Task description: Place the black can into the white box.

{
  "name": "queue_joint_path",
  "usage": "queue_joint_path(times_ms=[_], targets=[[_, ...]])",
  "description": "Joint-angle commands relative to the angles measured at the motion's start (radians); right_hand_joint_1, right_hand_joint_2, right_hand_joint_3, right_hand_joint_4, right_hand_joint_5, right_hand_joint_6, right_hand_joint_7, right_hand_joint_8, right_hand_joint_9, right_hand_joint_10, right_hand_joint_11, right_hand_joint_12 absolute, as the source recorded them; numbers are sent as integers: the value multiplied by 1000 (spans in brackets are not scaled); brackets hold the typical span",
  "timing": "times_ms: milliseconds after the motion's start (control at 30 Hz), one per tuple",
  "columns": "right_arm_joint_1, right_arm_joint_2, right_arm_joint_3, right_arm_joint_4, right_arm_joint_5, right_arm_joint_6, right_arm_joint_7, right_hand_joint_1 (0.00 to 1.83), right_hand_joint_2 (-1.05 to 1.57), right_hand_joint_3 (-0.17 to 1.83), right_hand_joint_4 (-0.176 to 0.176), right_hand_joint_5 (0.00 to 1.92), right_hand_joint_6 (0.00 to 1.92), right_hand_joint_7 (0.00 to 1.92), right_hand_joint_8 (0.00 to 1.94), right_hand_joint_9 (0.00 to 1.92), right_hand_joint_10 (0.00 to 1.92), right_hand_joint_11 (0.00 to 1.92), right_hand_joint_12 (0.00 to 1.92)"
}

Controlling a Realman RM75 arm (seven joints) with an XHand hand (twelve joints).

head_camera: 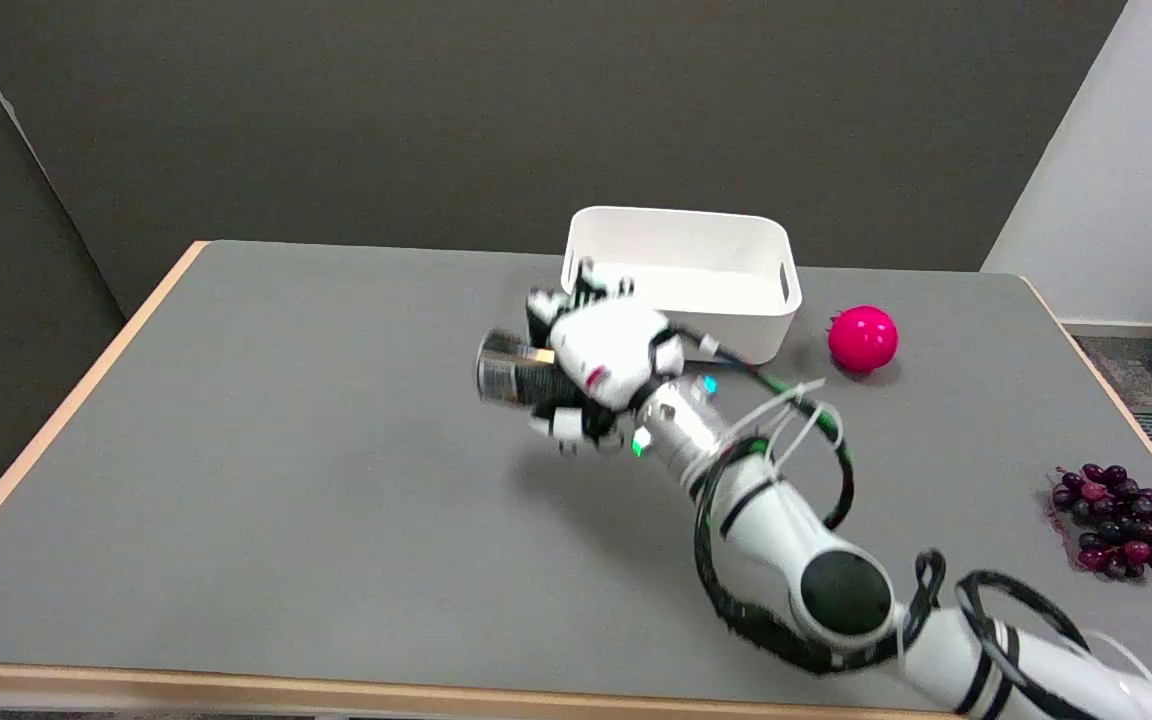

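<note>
Robot's right hand holds the black can in the air, just short of the white box.

From where I stand, the fingers are wrapped around the can, which lies tipped on its side, its long axis running roughly left to right with the silvery end pointing left, away from the arm. A shadow on the grey tabletop beneath suggests the can is lifted clear of it. The box sits beyond and slightly to the right of the hand, its near left corner close behind the fingers, open side up. The can looks to need carrying back and rightward over the rim. A pink ball rests just right of the box; purple grapes lie far right.
</note>
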State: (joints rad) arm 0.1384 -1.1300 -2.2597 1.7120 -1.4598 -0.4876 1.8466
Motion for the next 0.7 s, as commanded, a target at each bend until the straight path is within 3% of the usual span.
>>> queue_joint_path(times_ms=[33,567,700], targets=[[276,15,226,-87,3,40,36,1183,1122,350,-176,552,1466,814,1561,654,1358,143,1280],[483,16,250,-644,340,66,37,1194,1074,407,-176,577,1474,853,1488,679,1309,190,1296],[489,14,237,-705,387,61,37,1196,1070,412,-176,581,1472,857,1482,680,1306,191,1299]])
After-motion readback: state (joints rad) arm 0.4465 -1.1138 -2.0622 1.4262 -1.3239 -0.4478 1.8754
